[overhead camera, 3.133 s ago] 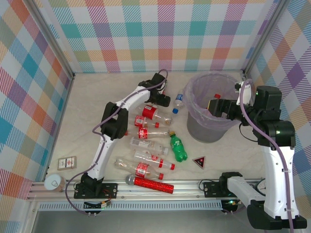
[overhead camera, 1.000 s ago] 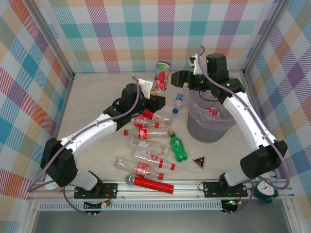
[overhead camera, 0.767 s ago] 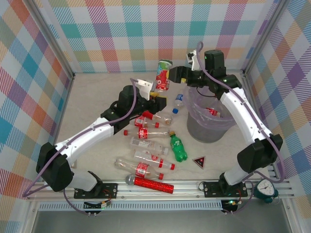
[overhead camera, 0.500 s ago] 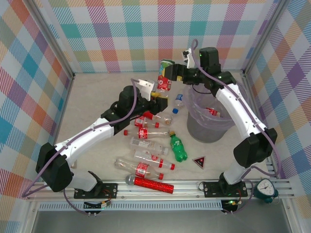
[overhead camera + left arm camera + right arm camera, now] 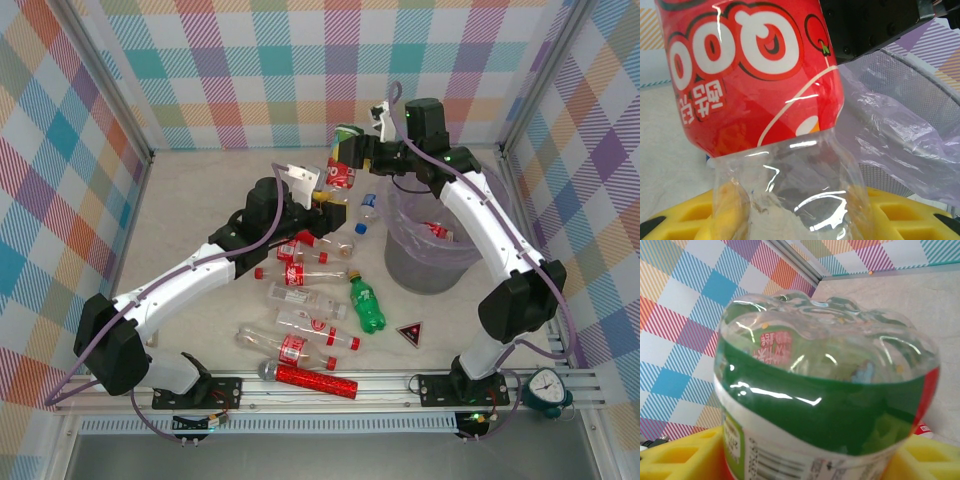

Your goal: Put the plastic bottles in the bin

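A plastic bottle [image 5: 340, 160] with a red and green label is held up in the air left of the bin [image 5: 395, 205]. My left gripper [image 5: 318, 195] is shut on its clear lower part [image 5: 790, 200], which sits between the yellow pads [image 5: 680, 222]. My right gripper [image 5: 360, 155] has its yellow pads [image 5: 675, 455] against both sides of the bottle's upper end [image 5: 825, 390]. Several more bottles [image 5: 305, 298] lie on the table, among them a green one [image 5: 365, 305] and a blue-capped one [image 5: 367, 208]. One bottle [image 5: 432, 231] lies inside the bin.
The bin's thin liner [image 5: 900, 130] hangs just right of the held bottle. A red glittery microphone [image 5: 305, 379] and a dark triangle [image 5: 409, 332] lie near the front edge. A small card box [image 5: 138, 336] sits front left. Checked walls enclose the table.
My right gripper has swung left from over the bin to the raised bottle and closed round its upper end. The left arm has lifted the bottle up from the table.
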### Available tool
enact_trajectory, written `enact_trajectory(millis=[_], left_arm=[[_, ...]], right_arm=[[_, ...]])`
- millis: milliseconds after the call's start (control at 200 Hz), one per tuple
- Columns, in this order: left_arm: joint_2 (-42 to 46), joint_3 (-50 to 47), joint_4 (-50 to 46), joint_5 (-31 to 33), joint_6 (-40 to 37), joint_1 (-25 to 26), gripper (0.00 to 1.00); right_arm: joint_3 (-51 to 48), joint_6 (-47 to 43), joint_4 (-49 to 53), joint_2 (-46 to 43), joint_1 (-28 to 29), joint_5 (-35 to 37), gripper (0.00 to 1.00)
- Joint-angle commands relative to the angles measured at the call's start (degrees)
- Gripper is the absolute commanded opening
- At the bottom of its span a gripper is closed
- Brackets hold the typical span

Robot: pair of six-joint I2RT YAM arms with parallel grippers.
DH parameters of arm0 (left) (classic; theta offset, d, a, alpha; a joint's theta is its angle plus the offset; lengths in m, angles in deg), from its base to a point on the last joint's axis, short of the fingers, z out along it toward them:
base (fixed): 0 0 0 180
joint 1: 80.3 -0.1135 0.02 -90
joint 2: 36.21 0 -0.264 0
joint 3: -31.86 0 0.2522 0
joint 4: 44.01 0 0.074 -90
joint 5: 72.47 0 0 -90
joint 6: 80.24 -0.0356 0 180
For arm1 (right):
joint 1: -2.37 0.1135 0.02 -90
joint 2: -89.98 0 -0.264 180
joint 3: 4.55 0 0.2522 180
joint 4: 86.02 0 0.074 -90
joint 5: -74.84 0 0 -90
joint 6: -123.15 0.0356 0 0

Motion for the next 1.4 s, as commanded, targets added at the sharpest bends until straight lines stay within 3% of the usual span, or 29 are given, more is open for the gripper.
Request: enact_trajectory(millis=[0, 95, 230, 310, 525, 715, 830, 935, 1075, 1220, 1395], left_arm=[[0.24, 0.88, 1.84, 0.63, 0.4, 0.55, 0.12], [0.89, 0.56, 1.76, 1.17, 1.2, 0.55, 0.3], [2.21, -0.08, 1.02, 2.22, 1.77, 0.57, 0.82], [3.15, -0.34, -0.39, 3.15, 2.07, 0.6, 1.0], [5.68, -2.86, -6.53, 10.35, 10.92, 0.55, 1.0], [6.61, -5.74, -16.66, 18.19, 22.95, 0.55, 1.0], [7.46, -8.61, -19.3, 21.94, 28.77, 0.05, 0.97], [7.28, -10.5, -19.53, 22.33, 32.59, -1.52, 0.93], [5.38, -10.39, -20.05, 21.12, 34.8, -4.06, 0.89], [4.36, -9.14, -24.0, 20.95, 35.39, -5.86, 0.86], [5.26, -9.24, -30.5, 24.31, 33.61, -6.02, 0.86]], right_arm=[[1.78, -1.54, -1.33, -1.28, 0.28, 0.14, 0.64], [2.1, -1.97, -1.42, -1.42, 0.29, 0.34, 0.61], [3.39, -2.61, -1.5, -1.37, 0.29, 1.26, 0.59], [6.33, -3.95, -0.13, -1.11, 0.12, 2.93, 0.58], [15.81, -10.51, 5.7, -1.46, -1.31, 9.39, 0.56], [22.02, -15.58, 11.87, -4.98, -7.57, 13.79, 0.55], [21.96, -19.91, 15.86, -9.39, -10.78, 20.48, 0.53], [18.09, -23.11, 17.38, -15.03, -12.97, 28.45, 0.52], [9.91, -23.02, 18.45, -20.75, -14.83, 33.89, 0.52], [0.13, -21.2, 20.55, -23.84, -15.01, 35.64, 0.51], [-13.26, -17.99, 17.36, -26.85, -14.94, 32.6, 0.51]])
